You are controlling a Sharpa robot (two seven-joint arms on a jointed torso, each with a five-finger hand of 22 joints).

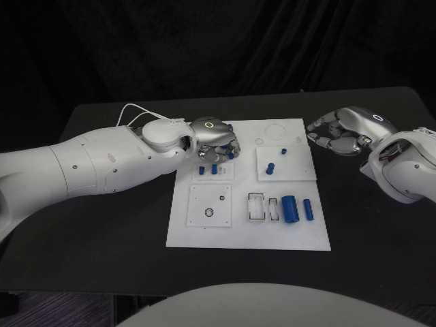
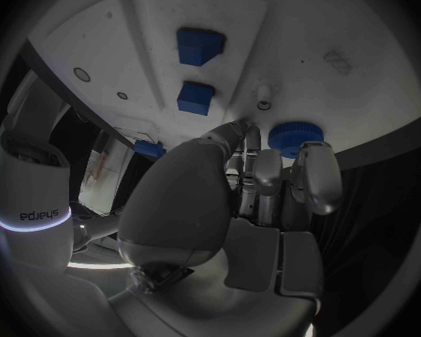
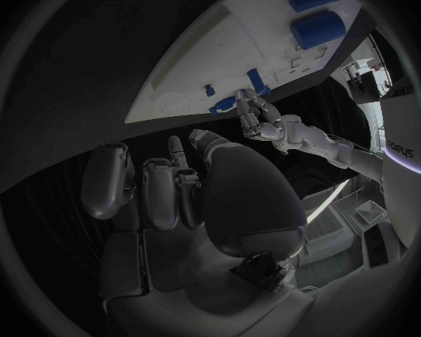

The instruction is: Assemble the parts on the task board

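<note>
A black table (image 1: 100, 225) stands before a dark curtain, with a strip of carpet showing at the near left corner. The white task board (image 1: 247, 235) lies in the middle of it, carrying several raised white sub-plates.

From the left comes the left hand (image 1: 214, 139), reaching over the board's far left corner. Its fingers are bent down over the far left sub-plate, among small blue parts; whether it grips one I cannot tell. In the left wrist view its fingertips (image 2: 237, 131) come down at the board close to a round ribbed blue part (image 2: 296, 138), with two blocky blue parts (image 2: 199, 45) beyond.

Counting in the head view: about three small blue parts by the left hand, partly hidden; two small blue pegs (image 1: 272, 167) on the far right sub-plate; on the near row a large blue cylinder (image 1: 289, 208) and a slimmer blue pin (image 1: 308, 210) just beside it.

At the right, the right hand (image 1: 338, 133) hovers off the board's far right edge, over bare table, fingers curled in with nothing in them.

The word "sharpa" reads, upside down, on the arm's wrist band in the wrist views
</note>
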